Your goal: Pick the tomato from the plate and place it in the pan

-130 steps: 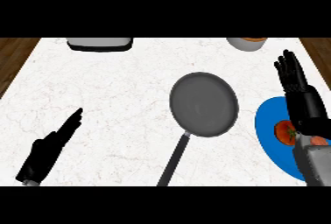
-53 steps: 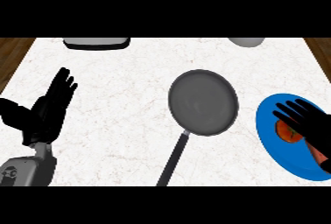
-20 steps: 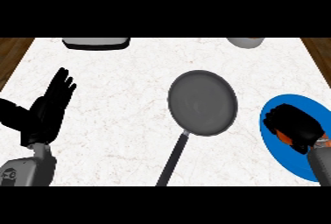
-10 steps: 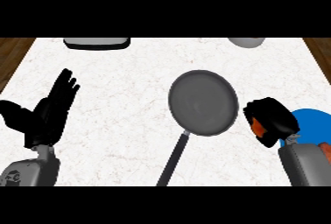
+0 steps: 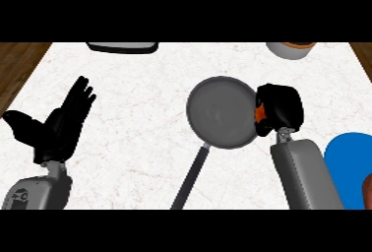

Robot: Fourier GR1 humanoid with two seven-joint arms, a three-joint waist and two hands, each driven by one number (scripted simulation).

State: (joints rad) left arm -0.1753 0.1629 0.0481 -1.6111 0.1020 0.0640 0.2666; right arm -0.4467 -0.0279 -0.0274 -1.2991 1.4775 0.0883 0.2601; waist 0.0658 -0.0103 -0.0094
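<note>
Marble counter (image 5: 145, 157): the right hand (image 5: 280, 109), curled round an orange-red tomato (image 5: 259, 113), sits at the grey pan's (image 5: 222, 118) right rim, beside the blue plate (image 5: 350, 167); left hand (image 5: 58, 125) rests open.

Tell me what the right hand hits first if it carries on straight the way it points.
Probably the pan: the right hand, curled round the tomato, faces left at its right rim. Height above it is unclear.

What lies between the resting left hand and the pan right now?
Only bare counter, as the head view shows: the open left hand rests near the left edge, and nothing lies on the marble top between it and the pan.
</note>
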